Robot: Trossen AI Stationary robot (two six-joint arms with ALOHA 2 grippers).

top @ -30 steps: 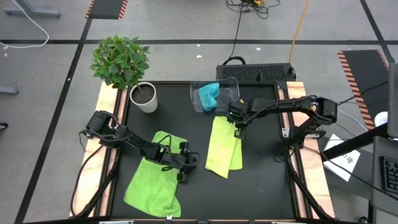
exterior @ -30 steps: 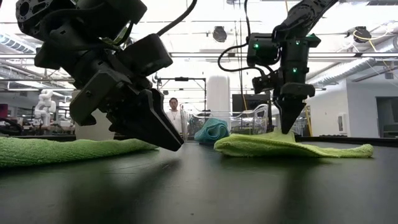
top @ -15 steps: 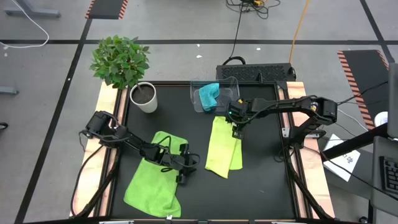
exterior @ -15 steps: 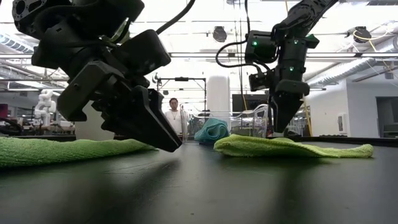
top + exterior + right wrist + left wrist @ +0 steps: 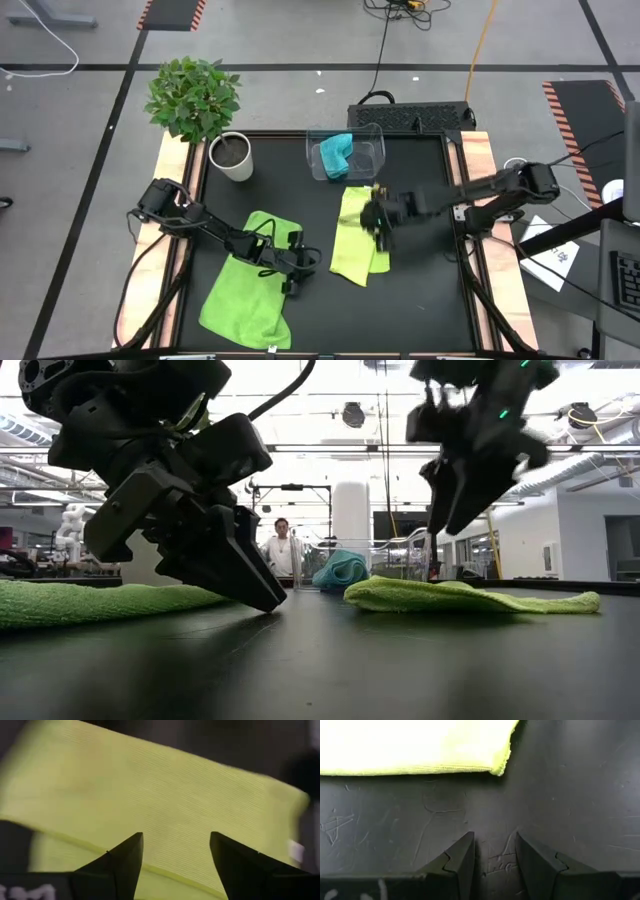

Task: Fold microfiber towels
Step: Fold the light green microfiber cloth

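Nearest you, at about 7 o'clock on the tabletop (image 5: pixel 420 300), one lime-green towel (image 5: pixel 245 295) lies loosely doubled and untidy; your left pincer (image 5: pixel 292 288) sits beside it, partly open and empty. At centre, the second lime-green towel (image 5: pixel 358 238) looks folded in a strip, with the right pincer (image 5: pixel 380 236) wide open above it, holding nothing. Farthest, at 12 o'clock, the turquoise towel (image 5: pixel 335 154) waits crumpled in the clear plastic bin (image 5: pixel 372 150).

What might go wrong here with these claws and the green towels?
The right claw hangs open above the folded green towel; coming down off target, it may drag the fold apart. The left claw sits low on the table beside the other green towel; it might scrape the mat or bunch that towel's edge.
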